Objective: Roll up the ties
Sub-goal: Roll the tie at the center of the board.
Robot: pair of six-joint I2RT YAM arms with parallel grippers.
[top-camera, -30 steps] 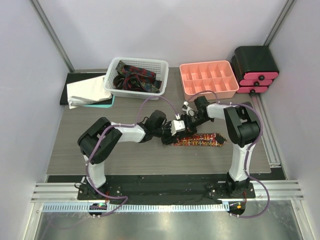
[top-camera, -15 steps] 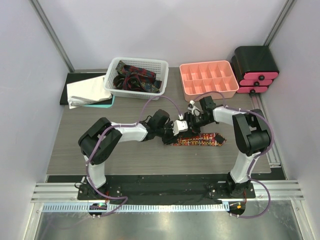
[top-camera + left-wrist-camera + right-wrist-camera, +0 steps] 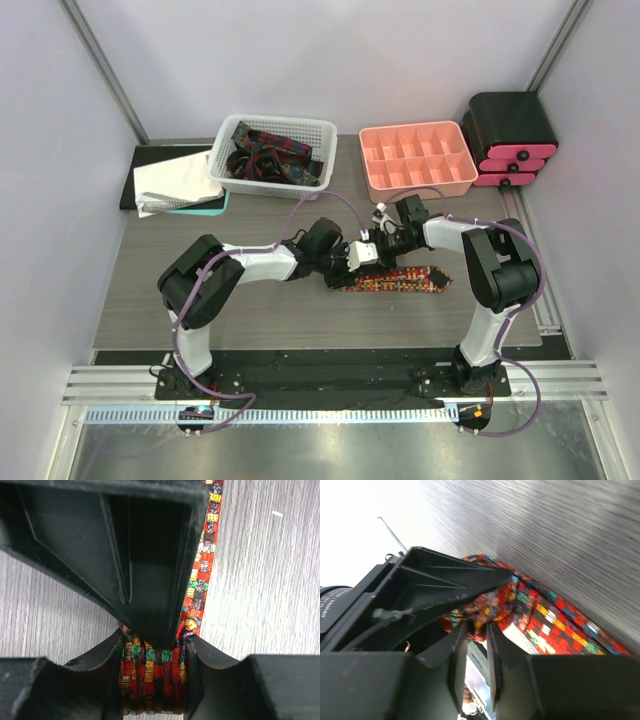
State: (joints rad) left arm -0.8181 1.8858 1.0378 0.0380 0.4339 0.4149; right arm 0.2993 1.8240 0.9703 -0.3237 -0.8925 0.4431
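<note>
A red tie (image 3: 400, 279) with a busy multicoloured check lies flat across the table, its left end wound into a small roll (image 3: 152, 680). My left gripper (image 3: 343, 263) is shut on that roll, one jaw on each side (image 3: 152, 647). The unrolled strip (image 3: 206, 535) runs away from it. My right gripper (image 3: 373, 247) meets the roll from the other side, with one finger (image 3: 145, 555) filling the left wrist view. In the right wrist view its tips (image 3: 476, 628) are against the roll's bunched edge (image 3: 492, 605). More ties (image 3: 268, 155) lie in the basket.
A white basket (image 3: 228, 150) stands at the back left, with a pink compartment tray (image 3: 416, 160) to its right. A black and pink drawer unit (image 3: 510, 135) is at the back right. Folded cloths (image 3: 175, 182) lie at the far left.
My right gripper closed a little at the roll's edge. The right arm's elbow swung out to the right. The left gripper has kept its hold.
</note>
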